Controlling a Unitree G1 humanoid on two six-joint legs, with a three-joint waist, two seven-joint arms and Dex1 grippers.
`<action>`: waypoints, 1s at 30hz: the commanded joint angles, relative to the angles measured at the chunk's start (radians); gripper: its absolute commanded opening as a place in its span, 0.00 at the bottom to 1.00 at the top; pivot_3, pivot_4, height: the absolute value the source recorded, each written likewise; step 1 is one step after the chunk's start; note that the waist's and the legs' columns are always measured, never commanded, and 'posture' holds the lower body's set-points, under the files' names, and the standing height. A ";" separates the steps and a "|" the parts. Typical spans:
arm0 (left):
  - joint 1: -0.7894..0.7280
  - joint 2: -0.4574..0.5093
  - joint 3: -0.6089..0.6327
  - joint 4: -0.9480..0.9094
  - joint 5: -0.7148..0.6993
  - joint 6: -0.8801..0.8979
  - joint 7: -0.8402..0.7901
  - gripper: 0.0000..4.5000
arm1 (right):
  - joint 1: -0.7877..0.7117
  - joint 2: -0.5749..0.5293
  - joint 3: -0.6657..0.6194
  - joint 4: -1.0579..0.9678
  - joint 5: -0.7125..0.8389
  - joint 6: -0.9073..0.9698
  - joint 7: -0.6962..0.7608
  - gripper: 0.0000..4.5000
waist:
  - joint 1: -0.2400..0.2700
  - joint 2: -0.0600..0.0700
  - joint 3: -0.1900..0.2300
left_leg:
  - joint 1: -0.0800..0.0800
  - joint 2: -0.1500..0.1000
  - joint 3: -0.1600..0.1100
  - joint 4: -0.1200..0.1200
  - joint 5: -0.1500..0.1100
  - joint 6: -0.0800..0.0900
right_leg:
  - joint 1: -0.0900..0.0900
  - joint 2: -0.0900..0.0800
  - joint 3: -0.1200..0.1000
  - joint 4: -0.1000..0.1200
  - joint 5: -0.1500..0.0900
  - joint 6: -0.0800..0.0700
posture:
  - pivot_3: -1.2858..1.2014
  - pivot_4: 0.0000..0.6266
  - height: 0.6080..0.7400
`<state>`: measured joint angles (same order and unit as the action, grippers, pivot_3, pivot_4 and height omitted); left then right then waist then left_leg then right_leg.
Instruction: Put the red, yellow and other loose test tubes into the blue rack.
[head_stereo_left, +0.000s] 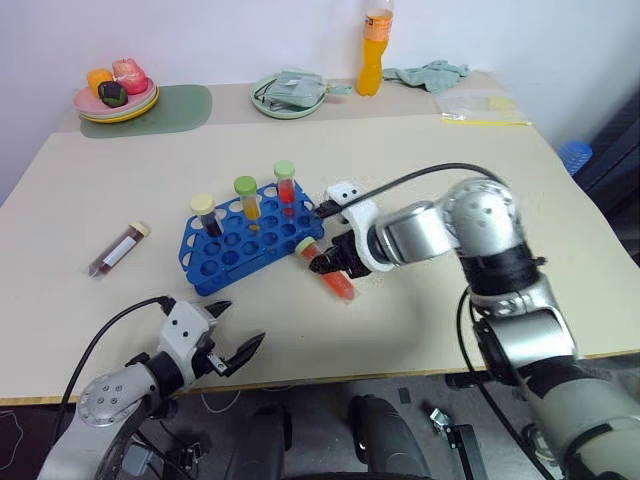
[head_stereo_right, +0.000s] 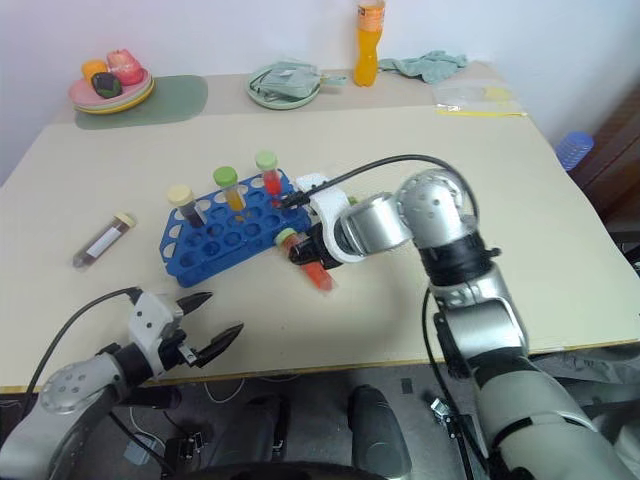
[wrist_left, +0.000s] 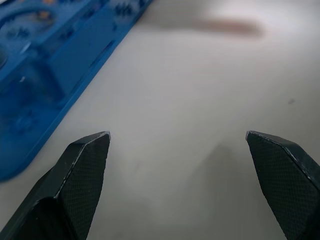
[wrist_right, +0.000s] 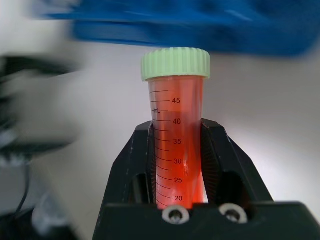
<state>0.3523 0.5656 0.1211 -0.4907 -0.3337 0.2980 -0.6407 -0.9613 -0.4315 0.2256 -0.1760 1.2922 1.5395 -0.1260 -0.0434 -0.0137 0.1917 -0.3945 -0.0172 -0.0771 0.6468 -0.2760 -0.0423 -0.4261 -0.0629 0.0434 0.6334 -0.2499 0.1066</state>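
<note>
- The right gripper (head_stereo_left: 330, 264), at the centre of the left eye view, is clamped on a red tube (wrist_right: 176, 140); the right wrist view shows both black fingers (wrist_right: 131, 170) pressed against its sides below the pale green cap.
- The red tube hangs tilted just beside the near right corner of the blue rack (head_stereo_left: 250, 240), cap end toward the rack; I cannot tell whether its lower end touches the table (head_stereo_left: 420, 160).
- The blue rack sits centre-left in the frame and holds three upright tubes: a dark one with a cream cap (head_stereo_left: 205, 212), a yellow one with a green cap (head_stereo_left: 247, 196) and a red one with a light green cap (head_stereo_left: 286, 183).
- A dark brown tube (head_stereo_left: 118, 249) lies on its side at the left of the frame, well apart from the rack.
- The left gripper (head_stereo_left: 240, 333), at the lower left of the frame near the table's front edge, is spread wide and holds nothing.
- Along the top of the frame stand a plate of toy food (head_stereo_left: 116, 103), a second plate with a cloth (head_stereo_left: 287, 95) and an orange bottle (head_stereo_left: 374, 50).
</note>
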 joint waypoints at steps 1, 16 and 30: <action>0.019 -0.006 0.032 -0.002 0.007 -0.054 -0.005 1.00 | 0.102 -0.107 0.052 -0.249 -0.360 -0.527 0.365 0.16 | 0.000 0.000 0.000 | 0.000 0.000 0.000 0.001 0.000 0.000 | 0.001 0.000 0.000 0.000 0.000 0.000 | 0.52 0.24 1.00; -0.086 -0.161 0.073 -0.117 -0.118 -0.028 0.146 1.00 | 0.270 0.402 0.007 0.339 -0.964 -1.430 0.374 0.16 | 0.000 -0.001 -0.001 | 0.003 0.003 0.004 0.000 0.000 -0.001 | 0.001 0.000 0.003 0.001 0.002 0.000 | 0.52 0.24 1.00; -0.139 -0.129 0.100 -0.243 -0.166 0.131 0.245 1.00 | 0.282 0.483 -0.056 0.514 -1.067 -1.514 0.403 0.16 | -0.001 -0.001 -0.001 | 0.004 0.002 0.002 0.001 0.000 -0.002 | 0.001 0.001 0.002 0.002 0.002 0.000 | 0.52 0.24 1.00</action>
<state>0.2183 0.4309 0.2122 -0.6903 -0.4911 0.4305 -0.4016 -0.6733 0.0335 0.1839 0.3490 0.2391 0.0564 0.2768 -0.0440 -0.0145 0.1912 -0.3909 -0.0153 -0.0751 0.6474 -0.2754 -0.0439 -0.4254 -0.0618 0.0458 0.6354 -0.2480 0.1066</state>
